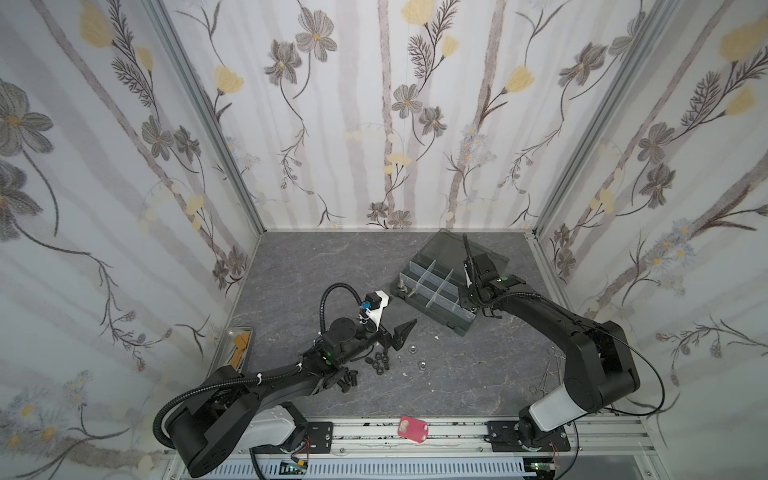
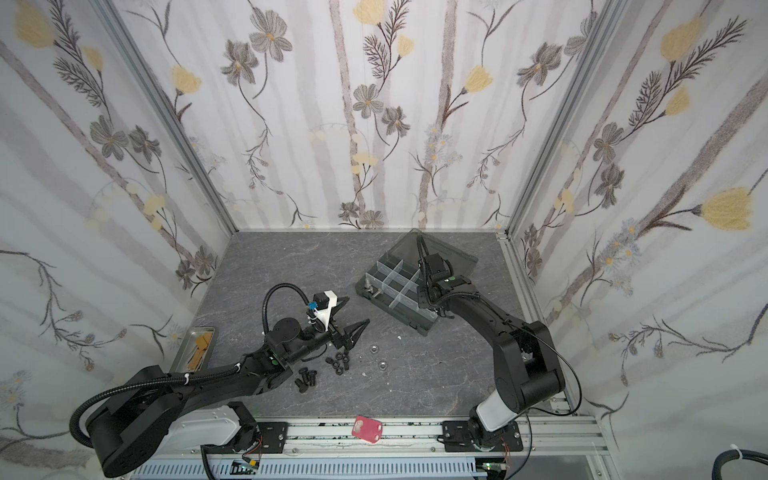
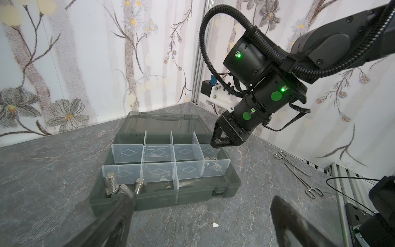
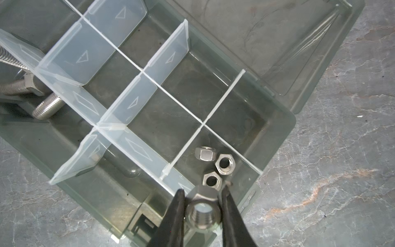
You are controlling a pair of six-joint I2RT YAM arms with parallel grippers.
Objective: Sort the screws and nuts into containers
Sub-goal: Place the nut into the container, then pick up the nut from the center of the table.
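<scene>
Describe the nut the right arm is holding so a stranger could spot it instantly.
Find the dark grey organizer box with its lid open at the far right of the table. The right end effector hangs over the box's end where three silver nuts lie in one cell. The nut is the silver one pinched between the black fingers, not lying in the cell.

The walls (image 1: 374, 124) are pale white with grey-brown stripes and grey and yellow flowers on dark stems. The table (image 1: 311, 266) is dark grey, marbled with pale veins. The organizer box (image 3: 162, 196) is dark grey, its lid (image 3: 162, 122) smoky translucent, its dividers (image 3: 158, 153) frosted clear with diamond outlines. The right gripper (image 4: 203, 189) is black, and the nut (image 4: 202, 213) in it is shiny silver. The loose nuts (image 1: 380, 362) and screws (image 1: 348, 380) are matte black. The card (image 1: 412, 430) is red.
</scene>
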